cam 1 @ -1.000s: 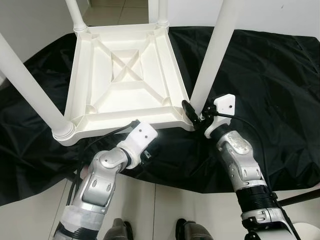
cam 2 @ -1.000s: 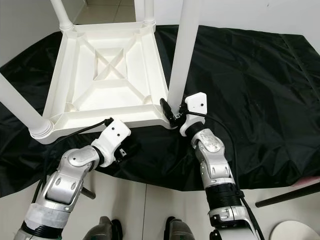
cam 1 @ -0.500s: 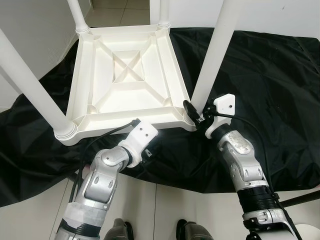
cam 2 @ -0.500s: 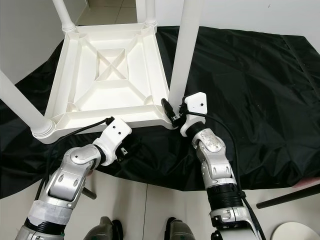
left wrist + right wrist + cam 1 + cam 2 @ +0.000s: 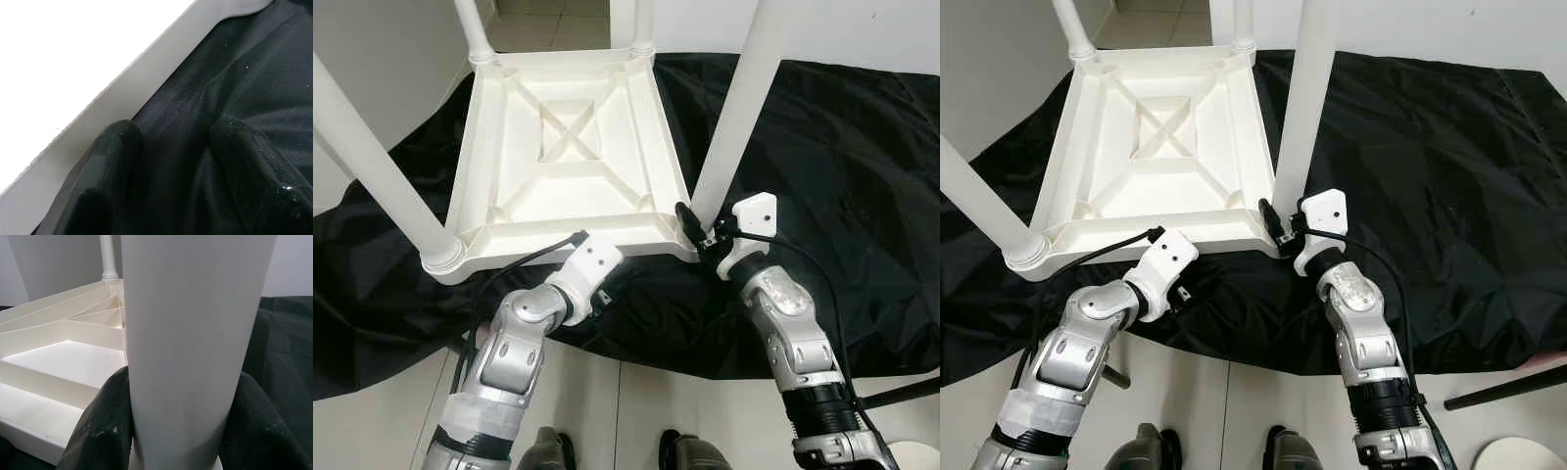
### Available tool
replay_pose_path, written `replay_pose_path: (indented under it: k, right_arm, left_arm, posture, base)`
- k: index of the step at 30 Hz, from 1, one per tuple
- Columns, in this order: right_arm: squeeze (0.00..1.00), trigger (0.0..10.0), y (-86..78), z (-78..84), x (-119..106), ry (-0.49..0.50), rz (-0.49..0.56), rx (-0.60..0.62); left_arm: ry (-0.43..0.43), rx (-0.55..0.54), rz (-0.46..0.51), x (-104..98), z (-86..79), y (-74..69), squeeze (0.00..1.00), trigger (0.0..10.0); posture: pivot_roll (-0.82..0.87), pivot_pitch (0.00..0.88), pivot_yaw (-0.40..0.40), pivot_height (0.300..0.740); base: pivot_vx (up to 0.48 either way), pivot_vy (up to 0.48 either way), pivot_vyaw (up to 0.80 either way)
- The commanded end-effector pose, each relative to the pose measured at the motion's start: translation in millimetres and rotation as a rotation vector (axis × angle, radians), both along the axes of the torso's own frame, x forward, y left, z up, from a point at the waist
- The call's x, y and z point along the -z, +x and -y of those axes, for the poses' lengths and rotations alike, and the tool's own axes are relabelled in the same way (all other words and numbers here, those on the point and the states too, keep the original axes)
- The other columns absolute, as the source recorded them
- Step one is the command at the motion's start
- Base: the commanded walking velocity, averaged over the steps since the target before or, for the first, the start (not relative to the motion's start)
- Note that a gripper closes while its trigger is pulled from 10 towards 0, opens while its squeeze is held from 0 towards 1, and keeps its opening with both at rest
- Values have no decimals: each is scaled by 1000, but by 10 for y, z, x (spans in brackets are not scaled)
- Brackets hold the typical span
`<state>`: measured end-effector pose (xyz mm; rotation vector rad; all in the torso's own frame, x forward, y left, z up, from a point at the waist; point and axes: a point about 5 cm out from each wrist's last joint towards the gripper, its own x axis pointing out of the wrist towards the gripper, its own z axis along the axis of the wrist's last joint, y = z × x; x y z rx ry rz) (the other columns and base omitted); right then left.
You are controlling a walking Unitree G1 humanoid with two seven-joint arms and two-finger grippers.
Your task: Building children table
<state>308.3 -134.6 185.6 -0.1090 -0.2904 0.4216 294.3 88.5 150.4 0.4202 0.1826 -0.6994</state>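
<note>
A crinkled black fabric sheet (image 5: 862, 166) covers a raised work table here, standing above pale glossy floor tiles (image 5: 607, 411) that show along the near edge and again beyond the far side. A plain white wall (image 5: 372, 59) rises on the robot's left. Low on the right, a thin dark bar (image 5: 1503, 384) crosses the tiles beside the edge of a round white disc (image 5: 1518, 455). No brand, label or writing can be read anywhere.

And there's the star of the show: the white moulded plastic children's table (image 5: 570, 157), lying upside down on the sheet, its ribbed underside facing up with an X-shaped brace in the middle panel. Round white legs stand up from the corners; the near-left leg (image 5: 382, 176) sits in a ringed collar, and the near-right leg (image 5: 734, 108) rises at the corner closest to the right arm.

The right gripper (image 5: 690, 227) is at the foot of that near-right leg, and in the right wrist view its black fingers (image 5: 100, 431) sit one on each side of the white column, clamped against it.

The left gripper (image 5: 171, 166) is low at the table's near rim (image 5: 98, 98), on the sheet; its two fingers stand apart with only black fabric between them.
</note>
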Motion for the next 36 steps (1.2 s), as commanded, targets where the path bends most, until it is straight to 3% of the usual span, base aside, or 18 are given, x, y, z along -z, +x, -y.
replay_pose_path:
  k: [1, 11, 24, 25, 27, 28, 35, 36]
  right_arm:
    - [0, 10000, -56, 17, 20, -11, -2, 2]
    - [0, 10000, -176, 80, 59, 2, -26, 53]
    - [0, 10000, -143, 142, 58, 44, -29, 136]
    - [839, 10000, -107, 171, 45, 70, -30, 163]
    - [839, 10000, -82, 190, 35, 96, -36, 172]
    - [1000, 10000, -60, 216, 18, 117, -32, 184]
    - [1000, 10000, -33, 268, -13, 104, -7, 232]
    - [573, 10000, -33, 262, -10, 97, -7, 222]
  left_arm:
    - [44, -219, 49, 52, -201, 81, 0, 10000]
    - [45, -224, 49, 54, -221, 91, 0, 10000]
    - [30, -234, 78, 4, -216, 123, 0, 10000]
    - [22, -236, 87, -16, -203, 128, 0, 10000]
    - [16, -236, 93, -27, -192, 130, 0, 10000]
    - [15, -236, 98, -31, -185, 129, 0, 10000]
    - [22, -240, 105, -21, -191, 124, 0, 10000]
    - [24, -244, 105, -18, -203, 124, 0, 10000]
  posture:
    - [-129, 157, 43, 740]
    - [-129, 158, 46, 740]
    - [-129, 155, 48, 740]
    - [-128, 155, 47, 740]
    - [-126, 155, 46, 740]
    - [-125, 155, 44, 740]
    - [-122, 152, 42, 740]
    - [-120, 151, 41, 740]
  base:
    - [0, 0, 0]
    - [0, 0, 0]
    - [0, 0, 0]
    - [0, 0, 0]
    - [0, 0, 0]
    - [0, 0, 0]
    - [0, 0, 0]
    - [0, 0, 0]
